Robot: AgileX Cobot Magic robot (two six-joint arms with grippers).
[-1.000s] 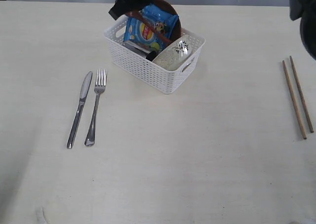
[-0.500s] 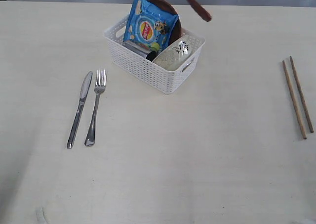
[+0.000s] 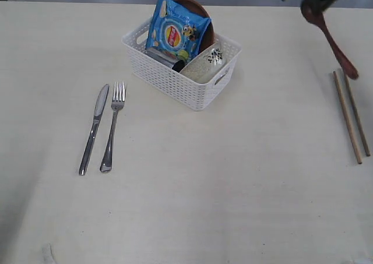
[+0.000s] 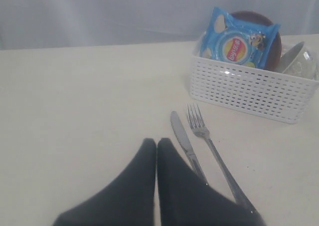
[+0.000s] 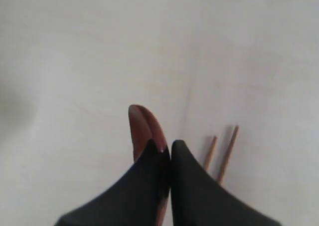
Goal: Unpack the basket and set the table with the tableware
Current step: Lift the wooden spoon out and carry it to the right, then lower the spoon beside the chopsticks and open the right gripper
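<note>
your exterior camera looks steeply down on the worktop [image 3: 186, 217] from its near edge. the left wrist camera sits low, facing the basket [image 4: 249, 89]; the right looks closely down on the chopsticks [image 5: 224, 151]. the exterior view shares both.

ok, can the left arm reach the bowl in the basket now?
Probably yes: the left pincer is empty, the bowl leans partly covered by the chip bag in the basket, and the right pincer holds the spoon off by the chopsticks.
</note>
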